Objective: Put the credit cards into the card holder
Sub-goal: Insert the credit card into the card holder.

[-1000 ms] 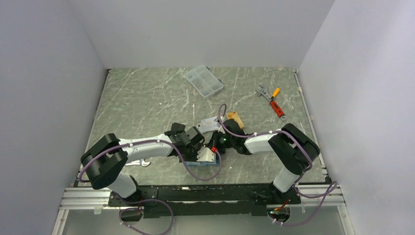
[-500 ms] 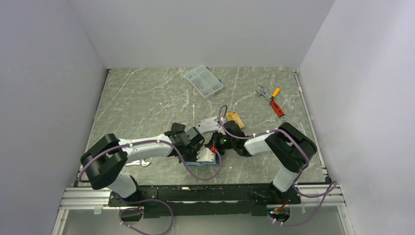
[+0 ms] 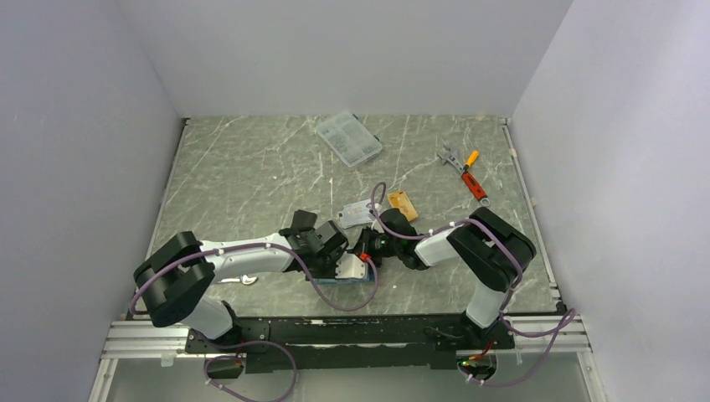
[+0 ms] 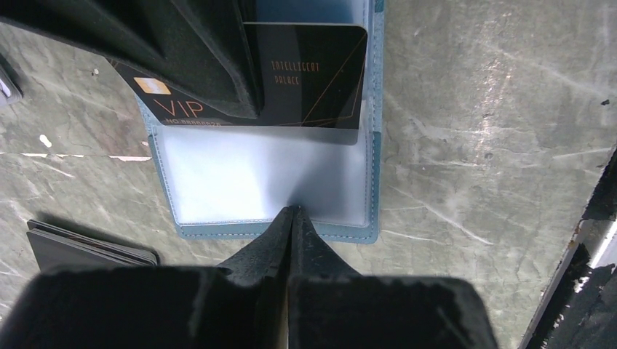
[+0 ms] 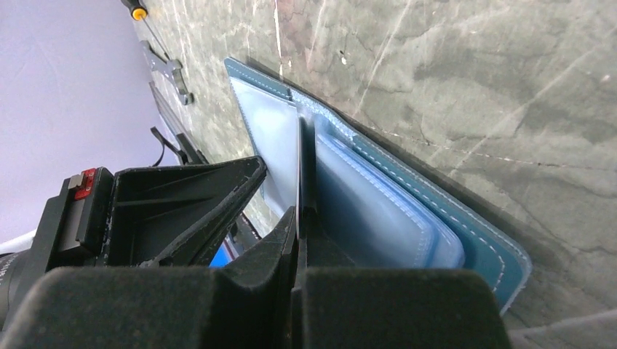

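Note:
The teal card holder (image 4: 371, 182) lies open near the table's front edge, its pale clear sleeves showing (image 5: 473, 247). My left gripper (image 4: 291, 211) is shut, its tips pinched on the lower edge of one clear sleeve. A black card printed "VIP" (image 4: 313, 80) is held just above that sleeve's far end. My right gripper (image 5: 298, 214) is shut on this card, which shows edge-on (image 5: 300, 153) between the sleeves. In the top view both grippers meet over the holder (image 3: 347, 281). A silver card (image 3: 358, 211) and an orange card (image 3: 403, 203) lie just behind them.
A clear compartment box (image 3: 348, 138) sits at the back centre. A wrench (image 3: 450, 156) and orange and red-handled tools (image 3: 473, 180) lie at the back right. A flat black case (image 4: 87, 247) lies left of the holder. A spanner (image 3: 239, 280) lies under my left arm.
My left gripper has closed down onto the sleeve's edge. My right gripper has shifted slightly towards the front, carrying the black card.

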